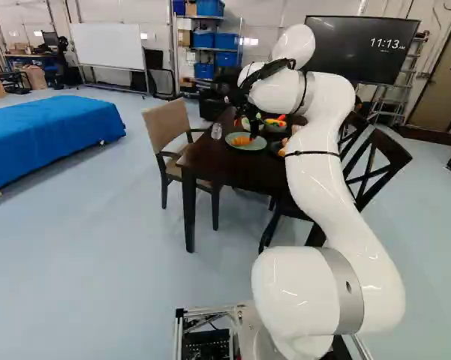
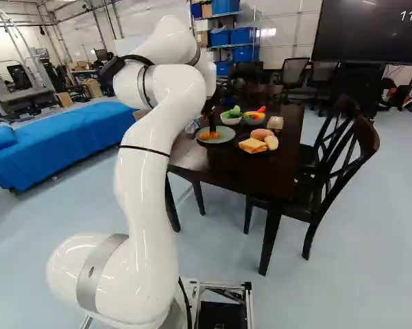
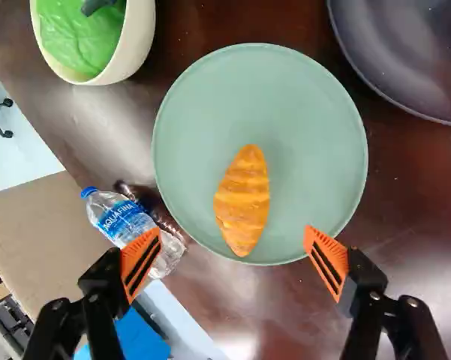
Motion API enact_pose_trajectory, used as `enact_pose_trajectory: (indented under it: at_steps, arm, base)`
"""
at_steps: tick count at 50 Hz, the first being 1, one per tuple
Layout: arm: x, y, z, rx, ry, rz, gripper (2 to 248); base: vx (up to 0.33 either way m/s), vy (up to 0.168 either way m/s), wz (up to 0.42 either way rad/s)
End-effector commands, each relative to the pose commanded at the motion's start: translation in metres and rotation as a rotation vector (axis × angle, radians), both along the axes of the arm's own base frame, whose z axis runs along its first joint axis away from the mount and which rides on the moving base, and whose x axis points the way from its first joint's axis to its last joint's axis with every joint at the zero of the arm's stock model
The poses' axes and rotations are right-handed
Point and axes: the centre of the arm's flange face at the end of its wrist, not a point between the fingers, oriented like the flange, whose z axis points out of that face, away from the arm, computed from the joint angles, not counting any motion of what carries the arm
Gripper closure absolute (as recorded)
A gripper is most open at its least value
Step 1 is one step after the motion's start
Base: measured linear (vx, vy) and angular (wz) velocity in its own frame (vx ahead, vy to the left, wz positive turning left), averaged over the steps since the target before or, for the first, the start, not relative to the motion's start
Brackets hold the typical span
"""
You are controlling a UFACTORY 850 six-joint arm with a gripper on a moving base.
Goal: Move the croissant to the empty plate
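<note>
The croissant [image 3: 242, 201] lies on the green plate [image 3: 308, 135]; the end effector [image 2: 212, 127] gapes.

Wrist view: dark plate [image 3: 405, 52] cut off by edge, rest of it unseen. Bowl [image 3: 140, 37] also cut; green food [image 3: 79, 41] inside only partly in, kind unclear. Bottle [image 3: 116, 214] partly hidden behind an orange pad [image 3: 140, 261]. Dark thing between bottle and green plate [image 3: 308, 97], can't tell what. Blue cloth [image 3: 139, 336] part-hidden by a finger.

Right base view: gripper [image 2: 212, 123] dark and small, fingers not separable; it covers part of the croissant [image 3: 242, 201]. Screen [image 2: 370, 31] runs out of frame. Bottle mostly behind arm [image 2: 151, 171].

Left base view: arm hides part of table [image 1: 233, 169]; food near it too small to sort.
</note>
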Motion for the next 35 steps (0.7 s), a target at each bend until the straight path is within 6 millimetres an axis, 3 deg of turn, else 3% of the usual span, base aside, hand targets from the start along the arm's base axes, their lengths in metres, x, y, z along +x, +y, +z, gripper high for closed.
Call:
enact_pose_trajectory:
  at_steps: [35]
  arm:
    - [-0.064,0.008,0.053,0.001,0.011,0.000,3]
  base:
    - [0.000,0.000,0.000]
